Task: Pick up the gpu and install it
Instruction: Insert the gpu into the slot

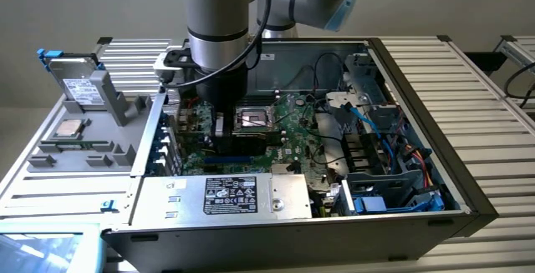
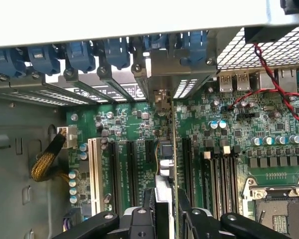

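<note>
The gpu (image 2: 165, 155) shows edge-on in the wrist view, a thin green board standing upright among the black expansion slots (image 2: 129, 169) of the motherboard. Its silver end bracket (image 2: 175, 74) reaches the row of rear slot openings under the blue clips (image 2: 79, 55). My gripper (image 2: 165, 211) is shut on the card, one black finger on each face. In the exterior view the gripper (image 1: 222, 126) is down inside the open computer case (image 1: 468, 191), over the part of the motherboard toward that view's left. Whether the card's edge sits in a slot I cannot tell.
A white slot (image 2: 94, 169) and braided cable (image 2: 47, 159) lie beside the black slots. The CPU socket (image 1: 250, 121) is just past the gripper. A power supply (image 1: 242, 198), drive cage and blue cables (image 1: 401, 154) crowd the case. A hard drive (image 1: 79, 85) stands on a grey fixture outside.
</note>
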